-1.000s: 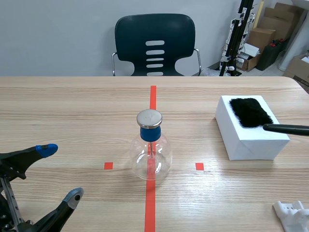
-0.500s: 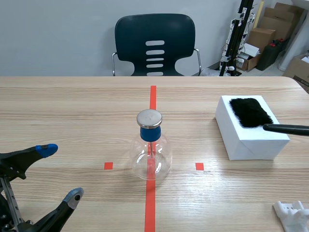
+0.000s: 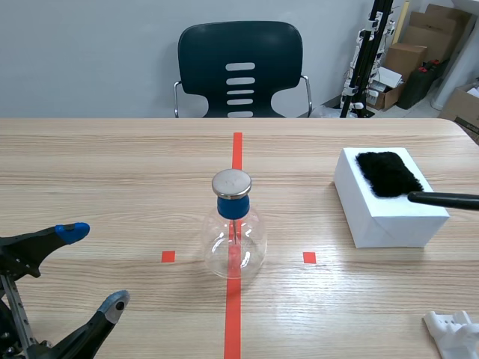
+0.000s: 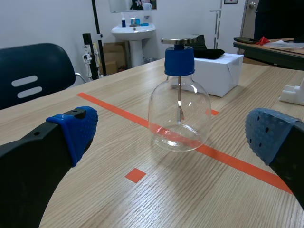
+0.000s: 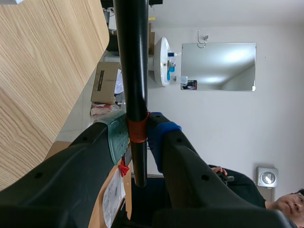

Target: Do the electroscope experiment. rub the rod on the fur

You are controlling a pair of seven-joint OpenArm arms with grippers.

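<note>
Rod (image 3: 445, 199) in right tool (image 5: 137, 135), tip seemingly at the fur (image 3: 388, 173) edge.

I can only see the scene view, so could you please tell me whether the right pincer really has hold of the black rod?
Observer: Yes. In the right wrist view the right pincer is shut on the rod, with its pads clamped on an orange-red band near the rod's end.
Operator: Thank you. Is the stem inside the flask hanging straight?
Observer: In the left wrist view the thin stem under the blue stopper hangs straight down in the flask, which stands ahead of the open left pincer.
</note>
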